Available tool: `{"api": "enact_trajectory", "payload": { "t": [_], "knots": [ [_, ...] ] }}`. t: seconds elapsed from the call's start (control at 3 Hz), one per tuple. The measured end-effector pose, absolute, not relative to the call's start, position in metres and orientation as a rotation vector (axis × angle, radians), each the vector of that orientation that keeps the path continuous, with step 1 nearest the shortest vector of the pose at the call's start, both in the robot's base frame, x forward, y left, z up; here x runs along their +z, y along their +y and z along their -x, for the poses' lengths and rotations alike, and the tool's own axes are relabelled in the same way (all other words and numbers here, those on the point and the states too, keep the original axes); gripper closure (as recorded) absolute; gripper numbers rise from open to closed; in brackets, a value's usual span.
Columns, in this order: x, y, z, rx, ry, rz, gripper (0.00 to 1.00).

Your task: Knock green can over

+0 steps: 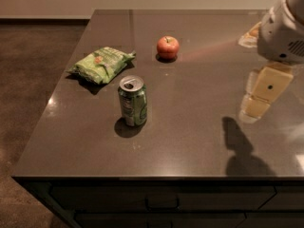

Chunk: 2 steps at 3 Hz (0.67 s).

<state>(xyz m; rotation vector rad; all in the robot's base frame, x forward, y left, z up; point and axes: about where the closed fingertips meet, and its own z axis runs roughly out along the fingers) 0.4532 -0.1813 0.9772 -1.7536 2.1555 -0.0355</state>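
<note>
The green can [132,101] stands upright on the dark countertop [190,141], left of centre, its silver pull-tab top facing up. My gripper [255,111] hangs above the right side of the countertop, far to the right of the can and well apart from it. It holds nothing that I can see, and its shadow falls on the counter below it.
A crinkled light-green chip bag [101,63] lies behind and left of the can. A red apple [167,47] sits at the back centre. A pale finger of my gripper shows at the right, partly hidden by my arm. The counter's left edge drops to brown floor, and below its front edge are dark drawers.
</note>
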Motion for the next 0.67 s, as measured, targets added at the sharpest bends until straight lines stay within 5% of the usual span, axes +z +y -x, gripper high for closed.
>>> {"api": "enact_trajectory", "payload": {
  "t": [0.67],
  "knots": [
    [0.957,-0.136,-0.463,0.023,2.075,1.813,0.0]
  ]
}}
